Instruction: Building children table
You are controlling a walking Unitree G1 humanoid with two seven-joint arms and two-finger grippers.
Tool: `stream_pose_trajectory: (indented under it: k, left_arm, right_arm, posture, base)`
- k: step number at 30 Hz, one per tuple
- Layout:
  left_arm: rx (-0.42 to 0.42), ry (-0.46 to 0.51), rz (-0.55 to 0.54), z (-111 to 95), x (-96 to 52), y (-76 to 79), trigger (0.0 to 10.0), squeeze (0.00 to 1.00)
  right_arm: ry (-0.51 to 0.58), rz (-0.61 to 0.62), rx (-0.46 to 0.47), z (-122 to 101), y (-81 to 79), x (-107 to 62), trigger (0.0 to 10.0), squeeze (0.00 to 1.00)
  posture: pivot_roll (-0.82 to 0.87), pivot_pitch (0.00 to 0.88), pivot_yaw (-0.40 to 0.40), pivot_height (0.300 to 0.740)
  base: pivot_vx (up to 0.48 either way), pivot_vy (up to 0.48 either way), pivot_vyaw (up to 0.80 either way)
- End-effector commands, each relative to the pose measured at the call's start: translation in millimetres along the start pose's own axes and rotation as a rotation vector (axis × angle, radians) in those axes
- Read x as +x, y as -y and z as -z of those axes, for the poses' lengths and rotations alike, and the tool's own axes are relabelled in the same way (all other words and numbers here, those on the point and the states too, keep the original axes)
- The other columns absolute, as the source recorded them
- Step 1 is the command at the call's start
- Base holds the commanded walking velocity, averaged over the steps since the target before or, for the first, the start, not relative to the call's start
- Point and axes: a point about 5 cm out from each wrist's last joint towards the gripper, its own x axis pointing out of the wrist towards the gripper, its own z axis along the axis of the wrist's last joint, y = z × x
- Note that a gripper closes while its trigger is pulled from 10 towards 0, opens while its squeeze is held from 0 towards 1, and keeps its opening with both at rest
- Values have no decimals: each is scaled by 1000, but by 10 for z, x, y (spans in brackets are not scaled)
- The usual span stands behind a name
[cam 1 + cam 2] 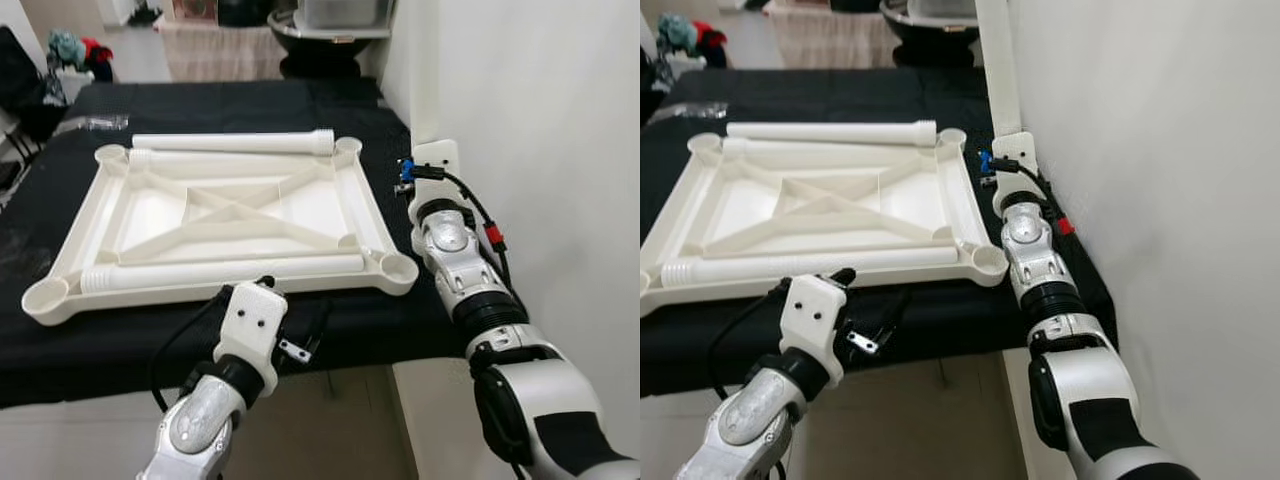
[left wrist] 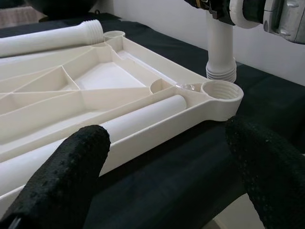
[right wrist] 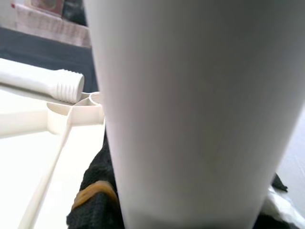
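The right gripper (image 1: 1008, 160) clasped a white table leg (image 1: 998, 70) upright, threaded end just beside the tabletop's (image 1: 230, 215) near corner socket (image 2: 222, 90); the left gripper (image 1: 268, 283) hovered open nearby

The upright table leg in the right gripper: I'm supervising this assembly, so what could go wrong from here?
1. The leg hangs beside the near corner socket, not over it; lowering now could hit the rim.
2. A misaligned thread may jam.
3. The open left gripper isn't bracing the tabletop, which might slide on the black cloth.
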Motion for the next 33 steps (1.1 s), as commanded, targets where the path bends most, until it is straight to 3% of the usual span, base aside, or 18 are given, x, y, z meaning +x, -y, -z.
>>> stream_pose_trajectory:
  k: [1,3,5,9,12,16,21,25,29,30,32,33]
  left_arm:
    - [-8,0,0,-14,-1,3,10000,0]
    - [-6,-4,-3,-15,7,-3,10000,0]
    - [-9,-10,-7,-9,18,-6,10000,0]
    - [-11,-14,-8,-2,31,-6,10000,0]
    - [-4,-19,-11,14,50,-22,10000,0]
    - [-1,-23,-17,29,57,-42,10000,0]
    - [10,-30,-36,60,69,-97,10000,0]
    - [18,-34,-52,78,72,-135,10000,0]
    - [20,-36,-56,86,72,-146,10000,0]
    - [22,-36,-59,89,72,-151,10000,0]
    - [22,-36,-59,89,72,-151,10000,0]
    - [22,-35,-63,89,74,-154,10000,0]
  right_arm:
    - [-47,-17,37,88,-38,-21,10000,0]
    - [-77,-19,84,119,-50,-19,10000,0]
    - [-141,-42,193,151,-126,-25,10000,0]
    - [-175,-81,272,142,-228,-35,10000,0]
    - [-201,-170,388,37,-480,-76,10000,0]
    - [-196,-210,442,-63,-606,-106,10000,0]
    - [-171,-307,566,-388,-900,-219,10000,0]
    - [-178,-367,647,-530,-1023,-307,10000,0]
    - [-170,-390,644,-552,-1051,-343,10000,0]
    - [-124,-385,589,-544,-1022,-350,10000,0]
    - [-124,-385,589,-544,-1022,-350,10000,0]
    - [-83,-375,542,-526,-984,-345,10000,0]
  posture:
    - [74,225,-77,740]
    - [70,224,-81,740]
    - [64,219,-79,740]
    - [63,219,-81,740]
    - [58,216,-80,740]
    - [56,211,-79,740]
    - [47,205,-83,740]
    - [43,198,-87,740]
    - [43,195,-89,740]
    - [47,189,-93,740]
    - [47,189,-93,740]
    - [46,187,-94,740]
  base:
    - [0,0,0]
    - [0,0,0]
    - [0,0,0]
    - [0,0,0]
    - [0,0,0]
    - [0,0,0]
    - [0,0,0]
    - [0,0,0]
    - [0,0,0]
    - [0,0,0]
    - [0,0,0]
    - [0,0,0]
